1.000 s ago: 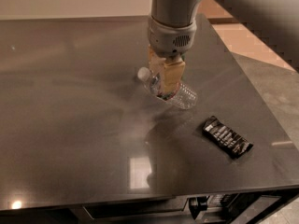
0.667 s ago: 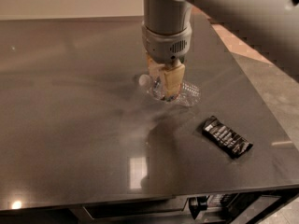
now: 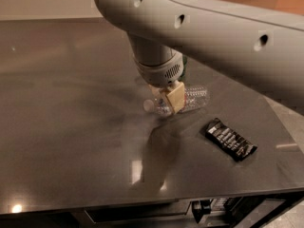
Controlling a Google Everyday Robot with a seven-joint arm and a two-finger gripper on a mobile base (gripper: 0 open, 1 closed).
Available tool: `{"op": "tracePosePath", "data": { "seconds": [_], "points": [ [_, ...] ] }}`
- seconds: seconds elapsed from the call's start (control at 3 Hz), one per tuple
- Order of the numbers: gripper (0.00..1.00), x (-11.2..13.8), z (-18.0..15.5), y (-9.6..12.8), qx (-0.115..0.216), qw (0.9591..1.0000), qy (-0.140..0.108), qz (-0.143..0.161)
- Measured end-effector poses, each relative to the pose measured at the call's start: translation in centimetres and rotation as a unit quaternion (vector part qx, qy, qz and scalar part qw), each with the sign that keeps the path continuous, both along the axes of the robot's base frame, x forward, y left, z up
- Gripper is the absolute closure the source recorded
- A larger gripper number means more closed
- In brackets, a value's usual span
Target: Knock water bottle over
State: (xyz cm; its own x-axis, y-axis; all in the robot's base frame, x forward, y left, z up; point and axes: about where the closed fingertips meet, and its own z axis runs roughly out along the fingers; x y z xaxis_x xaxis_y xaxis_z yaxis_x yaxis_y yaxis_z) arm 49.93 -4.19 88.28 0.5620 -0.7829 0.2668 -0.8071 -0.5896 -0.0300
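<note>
The water bottle [image 3: 195,97] is clear ribbed plastic and lies on its side on the dark table [image 3: 71,127]. Its white cap [image 3: 148,105] points left. My gripper [image 3: 169,100], with tan pads, hangs from the grey wrist [image 3: 159,65] right over the bottle's neck end and covers its middle. The big grey arm [image 3: 213,27] crosses the top of the view and hides what stands behind it. The bottle's label is hidden behind the gripper.
A black snack packet [image 3: 231,139] lies on the table to the right front of the bottle. A sliver of something green [image 3: 185,62] shows behind the wrist. The table's front edge [image 3: 142,205] runs along the bottom, its right edge by the floor [image 3: 289,118].
The gripper has moved lower. The arm has swung lower and now fills the top of the view. The black packet has not moved.
</note>
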Motion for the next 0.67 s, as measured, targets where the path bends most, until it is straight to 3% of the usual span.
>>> {"op": "tracePosePath", "data": {
  "seconds": [0.67],
  "points": [
    [0.12, 0.51, -0.45, 0.29, 0.006, 0.9999, -0.010, 0.004]
  ]
}}
